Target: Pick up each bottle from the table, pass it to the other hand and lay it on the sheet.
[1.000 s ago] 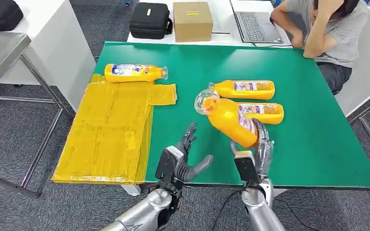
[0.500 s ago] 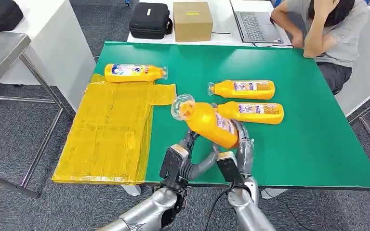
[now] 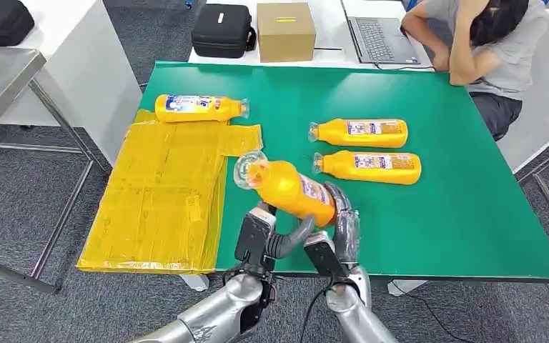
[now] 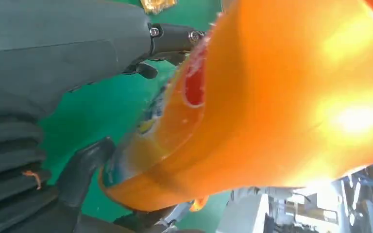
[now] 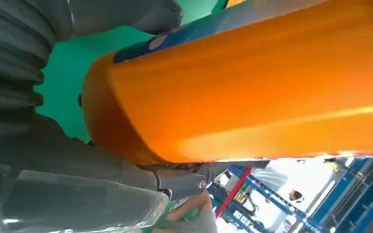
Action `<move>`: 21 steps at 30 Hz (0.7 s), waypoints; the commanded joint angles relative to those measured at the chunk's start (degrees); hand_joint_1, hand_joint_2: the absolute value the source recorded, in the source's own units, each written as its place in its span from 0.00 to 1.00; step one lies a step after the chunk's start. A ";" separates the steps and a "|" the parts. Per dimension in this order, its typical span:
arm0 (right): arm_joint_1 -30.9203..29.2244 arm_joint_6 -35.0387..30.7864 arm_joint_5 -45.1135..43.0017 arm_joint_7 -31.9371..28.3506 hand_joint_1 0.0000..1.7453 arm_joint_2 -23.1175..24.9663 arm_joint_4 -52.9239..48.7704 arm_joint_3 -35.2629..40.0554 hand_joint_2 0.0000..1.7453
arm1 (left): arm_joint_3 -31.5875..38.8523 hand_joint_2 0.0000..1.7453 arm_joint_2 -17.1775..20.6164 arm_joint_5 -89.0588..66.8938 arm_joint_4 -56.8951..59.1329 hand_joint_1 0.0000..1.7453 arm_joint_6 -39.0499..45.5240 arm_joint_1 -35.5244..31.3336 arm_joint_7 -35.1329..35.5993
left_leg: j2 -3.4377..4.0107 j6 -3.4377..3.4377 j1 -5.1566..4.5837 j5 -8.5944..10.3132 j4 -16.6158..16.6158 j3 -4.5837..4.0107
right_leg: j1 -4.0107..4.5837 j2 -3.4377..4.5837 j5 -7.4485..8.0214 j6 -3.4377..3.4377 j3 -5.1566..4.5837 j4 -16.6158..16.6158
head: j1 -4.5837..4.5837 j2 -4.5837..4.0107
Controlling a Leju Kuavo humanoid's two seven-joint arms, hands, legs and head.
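Observation:
My right hand (image 3: 339,229) grips an orange bottle (image 3: 293,189) by its base, tilted above the green table (image 3: 457,193) near its front edge, clear cap toward the yellow sheet (image 3: 161,193). My left hand (image 3: 266,232) sits at the bottle with its fingers spread around the body and its thumb against it. The left wrist view shows the bottle (image 4: 281,97) lying between the fingers (image 4: 85,162). In the right wrist view the bottle (image 5: 252,87) rests in my right hand (image 5: 43,160). One bottle (image 3: 196,107) lies at the sheet's far edge. Two more bottles (image 3: 361,132) (image 3: 372,166) lie on the table.
A person (image 3: 493,50) sits at the far right corner beside a laptop (image 3: 379,36). A cardboard box (image 3: 286,30) and a black case (image 3: 221,28) stand on the white table behind. A metal table (image 3: 0,78) stands to the left.
My right hand has carried the bottle left and toward me, to my left hand. My left hand's fingers now reach up around the bottle's body.

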 commanded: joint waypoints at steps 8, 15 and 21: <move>-4.03 -0.20 -1.52 -0.05 1.00 -0.12 5.20 4.19 1.00 | 2.91 1.00 0.87 0.49 1.36 0.00 0.45 -2.54 0.17 | 0.13 -0.10 0.03 -0.07 0.00 0.16 | 0.03 0.09 -0.05 -0.09 0.11 0.01 | 0.00 0.00; -4.61 -0.20 8.72 -0.05 1.00 1.25 7.06 0.72 1.00 | -2.35 1.00 0.87 6.62 1.42 0.00 -2.73 -3.99 0.67 | 0.07 -0.13 0.05 -0.08 0.01 0.18 | 0.06 0.02 -0.07 -0.11 0.15 0.02 | 0.00 0.00; -4.32 -0.20 16.15 -0.05 1.00 4.33 8.87 -0.34 1.00 | -3.55 1.00 0.87 8.81 1.67 0.00 -1.62 -4.87 0.34 | 0.17 -0.21 0.08 -0.20 0.08 0.33 | 0.10 0.09 -0.18 -0.19 0.25 0.12 | 0.02 0.00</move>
